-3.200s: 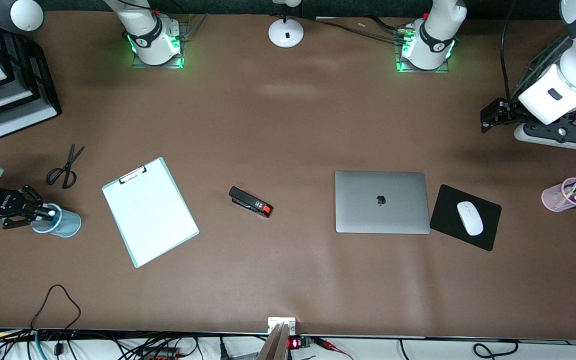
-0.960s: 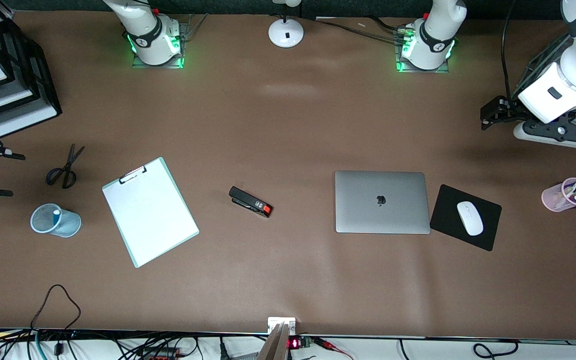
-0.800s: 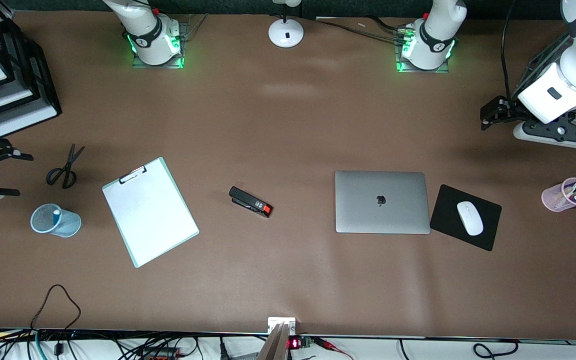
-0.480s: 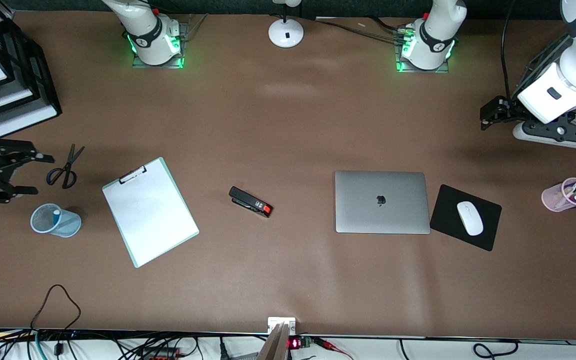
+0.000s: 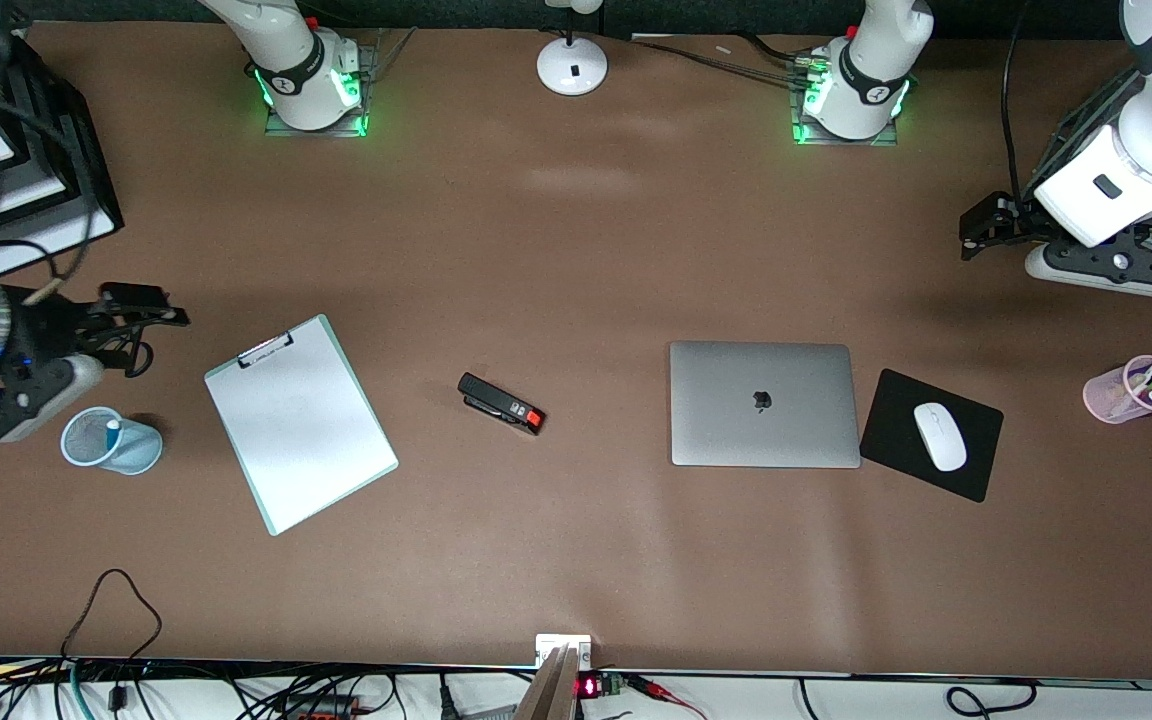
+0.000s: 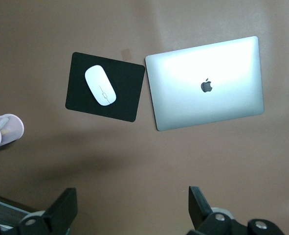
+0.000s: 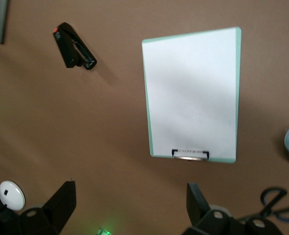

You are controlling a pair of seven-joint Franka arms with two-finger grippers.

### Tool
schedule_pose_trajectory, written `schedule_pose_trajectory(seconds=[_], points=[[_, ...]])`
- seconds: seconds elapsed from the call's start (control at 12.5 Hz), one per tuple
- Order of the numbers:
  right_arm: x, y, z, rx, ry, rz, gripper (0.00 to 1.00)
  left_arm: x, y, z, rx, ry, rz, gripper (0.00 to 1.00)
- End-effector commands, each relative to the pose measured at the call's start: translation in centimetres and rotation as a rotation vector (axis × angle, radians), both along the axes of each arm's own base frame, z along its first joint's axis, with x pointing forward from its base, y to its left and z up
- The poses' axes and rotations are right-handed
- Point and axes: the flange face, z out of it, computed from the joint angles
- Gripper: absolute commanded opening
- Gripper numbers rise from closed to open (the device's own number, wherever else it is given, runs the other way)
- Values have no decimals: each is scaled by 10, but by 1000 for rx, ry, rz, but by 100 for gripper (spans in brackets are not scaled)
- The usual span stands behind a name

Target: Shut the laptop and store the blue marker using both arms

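Laptop (image 5: 764, 404) lying shut and flat on the desk (image 5: 576, 250), well apart from the open, empty left claw (image 5: 976, 228) hanging over the desk at that arm's end. Blue marker (image 5: 113, 430) standing in the pale blue mesh cup (image 5: 112, 441), near the right claw (image 5: 151, 312), spread open, holding nothing. Judged: both jobs done, nothing left but pulling clear.

No words or numbers legible anywhere. Only sign showing: a dark apple logo sitting at the centre of the closed lid of the laptop (image 5: 764, 403), toward the left arm's end of the worktop, also showing in the left wrist view (image 6: 206, 85). A small red lit display (image 5: 588, 687) is glowing below the worktop's near edge, digits unreadable.
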Motion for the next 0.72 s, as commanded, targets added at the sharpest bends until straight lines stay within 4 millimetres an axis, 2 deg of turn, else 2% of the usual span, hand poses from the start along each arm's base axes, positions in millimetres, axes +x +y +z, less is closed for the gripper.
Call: schedule_pose_trajectory(seconds=[0.0, 0.16, 0.4, 0.64], points=[[-11, 11, 9, -101, 50, -108, 100, 3, -1, 5, -10, 5, -23, 100], [-20, 7, 25, -142, 71, -245, 100, 3, -1, 5, -10, 6, -21, 100], [-37, -5, 33, -264, 118, -427, 100, 3, -1, 4, -10, 8, -21, 100], [-45, -18, 61, -378, 18, -425, 100, 3, -1, 4, -10, 8, -21, 100]])
